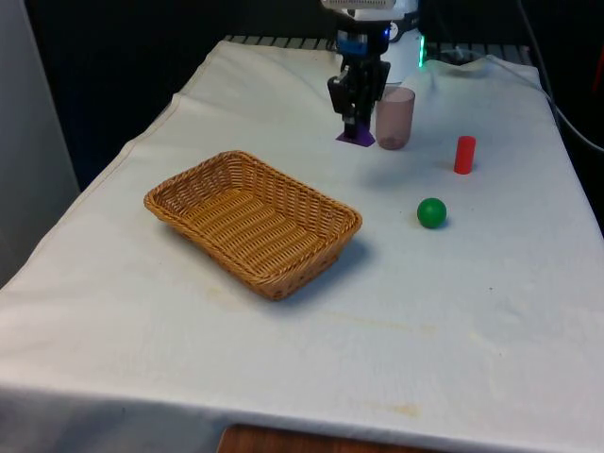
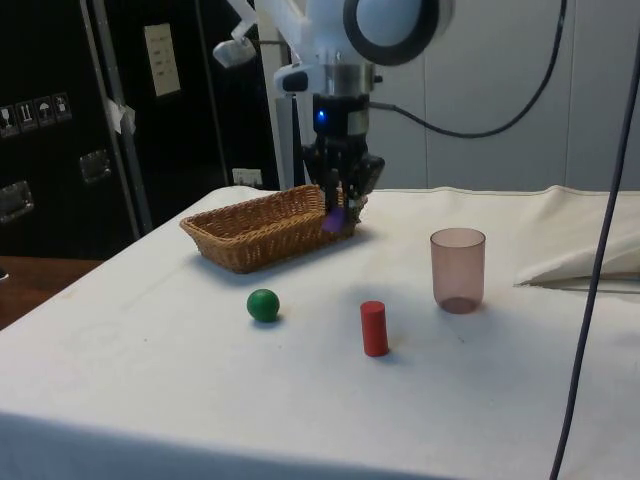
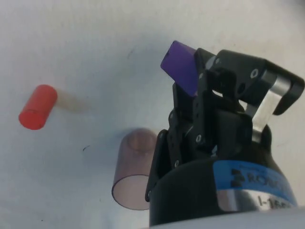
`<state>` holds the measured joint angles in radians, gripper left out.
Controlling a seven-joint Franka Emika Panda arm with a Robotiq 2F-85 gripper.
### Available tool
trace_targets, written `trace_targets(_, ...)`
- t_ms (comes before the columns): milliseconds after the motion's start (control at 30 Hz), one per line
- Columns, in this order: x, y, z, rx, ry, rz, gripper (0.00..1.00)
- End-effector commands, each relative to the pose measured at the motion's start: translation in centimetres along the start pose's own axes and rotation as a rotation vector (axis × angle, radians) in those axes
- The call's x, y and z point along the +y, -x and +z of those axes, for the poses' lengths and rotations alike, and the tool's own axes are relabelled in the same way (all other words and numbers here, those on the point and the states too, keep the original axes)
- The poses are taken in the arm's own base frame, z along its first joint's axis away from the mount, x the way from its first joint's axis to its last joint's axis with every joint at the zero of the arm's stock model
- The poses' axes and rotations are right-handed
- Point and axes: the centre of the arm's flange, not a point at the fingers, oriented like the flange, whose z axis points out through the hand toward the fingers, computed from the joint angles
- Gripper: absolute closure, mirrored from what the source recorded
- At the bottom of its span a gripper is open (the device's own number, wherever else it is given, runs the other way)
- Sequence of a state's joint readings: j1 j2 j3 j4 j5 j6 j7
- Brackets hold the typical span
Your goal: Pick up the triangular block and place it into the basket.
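My gripper [image 1: 358, 121] is shut on the purple triangular block [image 1: 357, 135], which sticks out below the fingertips. In the side view the block [image 2: 335, 220] hangs above the cloth in the gripper [image 2: 339, 208], in front of the basket's end. The wrist view has the block [image 3: 178, 66] clamped between the black fingers [image 3: 206, 76], with white cloth beyond it. The woven wicker basket [image 1: 168, 193] sits on the table towards the front view's left, nearer the camera than the gripper; it holds nothing.
A translucent pinkish cup [image 1: 394, 118] stands upright close beside the gripper on the front view's right. A red cylinder [image 1: 464, 155] and a green ball [image 1: 431, 212] stand further right. In the side view a black cable [image 2: 600, 250] hangs at the right.
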<state>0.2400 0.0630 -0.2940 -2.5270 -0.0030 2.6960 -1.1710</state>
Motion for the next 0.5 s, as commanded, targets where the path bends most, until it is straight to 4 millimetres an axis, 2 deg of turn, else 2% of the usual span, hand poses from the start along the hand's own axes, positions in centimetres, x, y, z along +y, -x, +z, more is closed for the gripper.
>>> trace_targets(0, 0.5, 0.1, -0.5, -0.006, 0.001, 0.007, 0.67)
trace_targets(67, 0.4, -0.1, -0.4, 0.0, 0.0, 0.004, 0.67)
trace_targets(133, 1.3, -0.2, -1.3, -0.002, 0.002, 0.016, 0.67)
trace_targets(467, 3.2, -0.5, -3.2, 0.002, 0.005, 0.045, 0.67)
